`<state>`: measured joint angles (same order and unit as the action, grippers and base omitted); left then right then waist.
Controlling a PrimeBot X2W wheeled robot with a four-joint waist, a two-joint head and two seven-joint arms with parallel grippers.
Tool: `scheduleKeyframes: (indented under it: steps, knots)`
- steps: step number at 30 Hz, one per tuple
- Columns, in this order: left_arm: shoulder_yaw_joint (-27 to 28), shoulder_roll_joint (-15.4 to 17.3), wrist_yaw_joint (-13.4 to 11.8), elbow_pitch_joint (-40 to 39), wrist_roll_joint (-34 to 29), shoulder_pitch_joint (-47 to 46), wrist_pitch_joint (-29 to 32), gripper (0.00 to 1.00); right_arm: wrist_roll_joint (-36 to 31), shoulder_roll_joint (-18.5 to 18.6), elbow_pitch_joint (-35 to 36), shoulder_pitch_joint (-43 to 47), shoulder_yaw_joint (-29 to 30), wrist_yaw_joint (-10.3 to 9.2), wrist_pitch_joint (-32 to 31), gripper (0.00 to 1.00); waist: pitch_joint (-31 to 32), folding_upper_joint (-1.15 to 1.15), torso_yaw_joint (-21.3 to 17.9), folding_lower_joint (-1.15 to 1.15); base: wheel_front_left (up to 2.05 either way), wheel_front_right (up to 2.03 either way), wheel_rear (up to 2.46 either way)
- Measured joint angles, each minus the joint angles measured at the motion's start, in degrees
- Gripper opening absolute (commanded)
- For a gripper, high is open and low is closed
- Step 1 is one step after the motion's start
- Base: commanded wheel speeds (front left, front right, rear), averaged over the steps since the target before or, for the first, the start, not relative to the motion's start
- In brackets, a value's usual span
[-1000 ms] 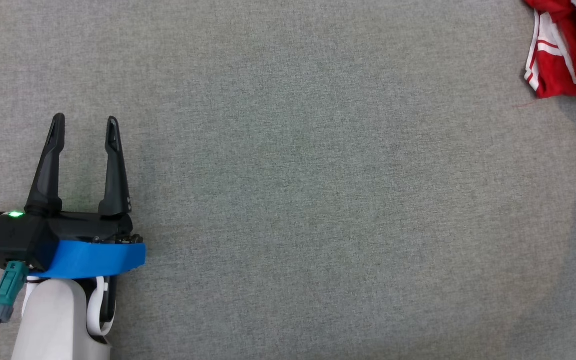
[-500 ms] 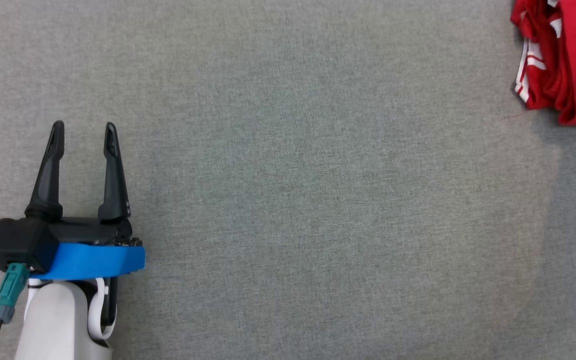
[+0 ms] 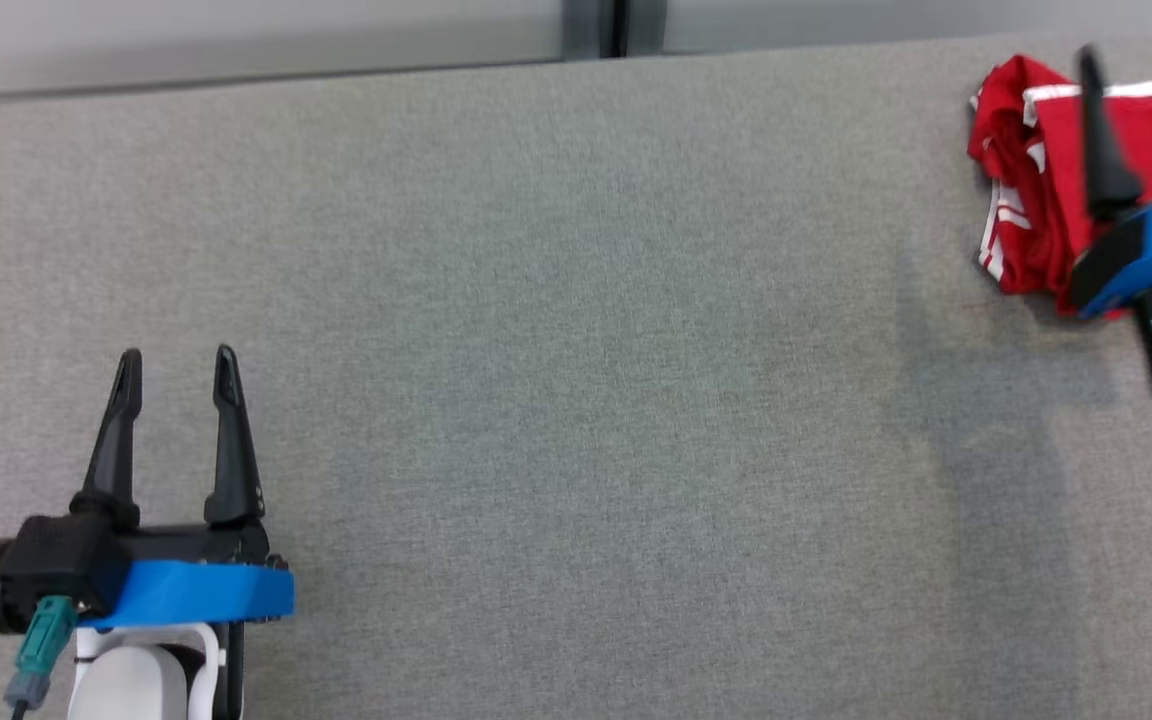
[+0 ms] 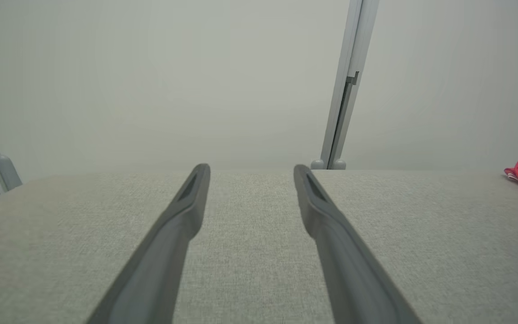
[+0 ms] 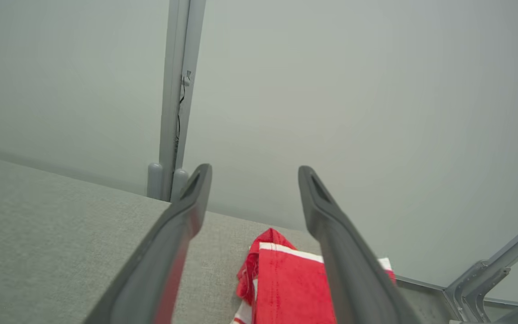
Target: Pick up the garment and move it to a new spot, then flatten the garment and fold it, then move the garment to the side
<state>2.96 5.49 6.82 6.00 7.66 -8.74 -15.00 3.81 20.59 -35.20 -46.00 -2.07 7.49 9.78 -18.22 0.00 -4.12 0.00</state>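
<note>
Garment (image 3: 1041, 190), red with white stripes, lay at the far right of the grey cloth-covered table (image 3: 576, 350), close to its back edge. Nearest the robot, at the lower left of the head view, the left gripper (image 3: 177, 358) sat over bare table, its two dark fingers well apart with nothing between them. A blue band (image 3: 196, 592) wrapped its base and a teal plug (image 3: 44, 622) stuck out at its side. From that arm's own camera the fingers framed plain grey cloth, and the garment showed as a small red heap well off to the right. Beyond the left gripper a wide stretch of table ran across the middle. Farther out on the right, the right gripper (image 3: 1141, 45) stood over the garment, its fingers spread and gripping nothing. In its wrist view the red cloth lay below the gap between them, crumpled on its left side and flatter on its right, with a white stripe along the far edge. The head view was blurred there, but the fingertips were well above the cloth, not touching it. Behind the table rose a pale wall (image 3: 236, 35) with a grey upright post (image 3: 616, 22) at its seam.
</note>
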Motion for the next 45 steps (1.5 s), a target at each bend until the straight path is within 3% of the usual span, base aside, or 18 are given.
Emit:
scheduleKeyframes:
  steps: [8,14,32,45]
  knots:
    - [1.29,-0.56,-0.48,1.41,0.41,4.62,0.01,1.0,4.87,-6.53,3.58,8.24,-6.54,0.0,3.12,1.0,6.03,0.0,0.91,0.0,0.0,0.0,0.0]
    - [1.3,-1.12,-0.75,2.15,0.42,7.45,0.01,1.0,7.78,-9.03,6.38,14.67,-8.05,0.0,4.02,1.0,9.91,0.0,1.66,-0.01,0.0,0.0,0.0]
    - [0.23,-1.79,-1.37,3.31,0.44,10.9,0.01,1.0,7.31,-15.97,20.94,35.84,0.69,0.0,1.32,1.0,15.48,0.0,2.65,0.0,0.0,0.0,0.0]
    - [-0.47,-1.98,-1.27,4.59,0.97,11.05,0.0,1.0,5.71,-17.52,27.4,41.82,3.61,0.0,-1.52,1.0,16.3,0.0,3.13,0.0,0.0,0.0,0.0]
